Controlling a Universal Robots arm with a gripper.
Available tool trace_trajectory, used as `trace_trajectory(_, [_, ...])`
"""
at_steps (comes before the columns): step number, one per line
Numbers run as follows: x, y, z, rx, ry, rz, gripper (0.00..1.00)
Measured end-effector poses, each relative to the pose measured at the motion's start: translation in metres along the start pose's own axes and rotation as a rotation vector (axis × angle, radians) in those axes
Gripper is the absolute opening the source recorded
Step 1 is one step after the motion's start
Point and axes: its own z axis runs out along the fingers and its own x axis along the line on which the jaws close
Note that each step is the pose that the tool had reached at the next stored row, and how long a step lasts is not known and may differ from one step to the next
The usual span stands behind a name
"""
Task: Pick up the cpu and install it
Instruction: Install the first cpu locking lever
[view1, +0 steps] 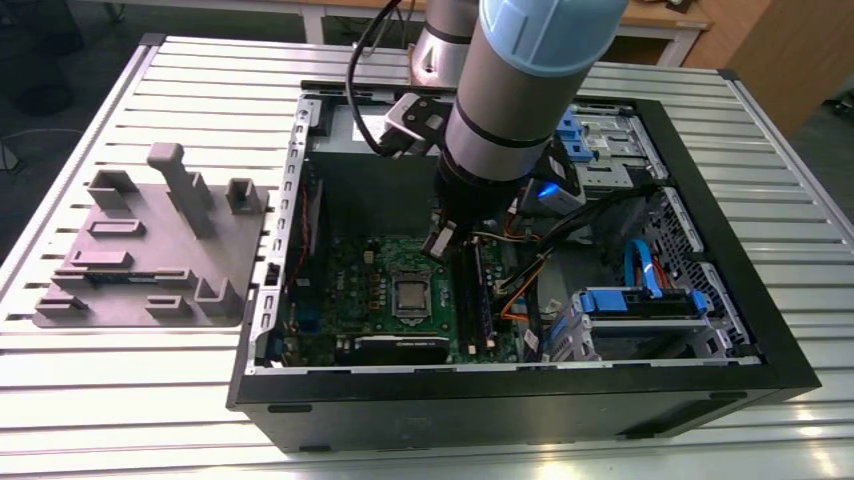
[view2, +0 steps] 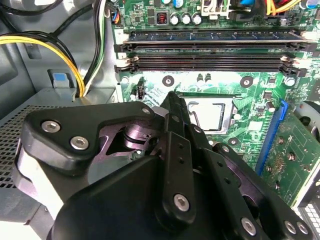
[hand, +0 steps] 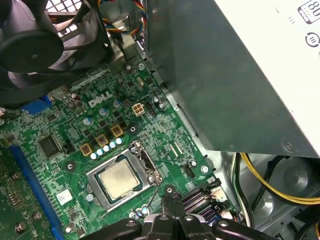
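Already the cpu (hand: 120, 181) lies flat in its socket (hand: 145, 160) on the green board (hand: 165, 125), which holds it snug. Just beside the cpu hangs the pincer (view2: 172, 102), pressed together, pinching nothing.

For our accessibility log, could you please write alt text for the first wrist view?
A small silvery-grey square cpu sits in its metal-framed socket on a green motherboard, with the black gripper close beside it. A large grey power supply box borders the board.
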Motion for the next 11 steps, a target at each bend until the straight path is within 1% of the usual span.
trace_trajectory(11, [0.0000,0.0000,0.0000,0.0000,-0.0001,0.000,0.10])
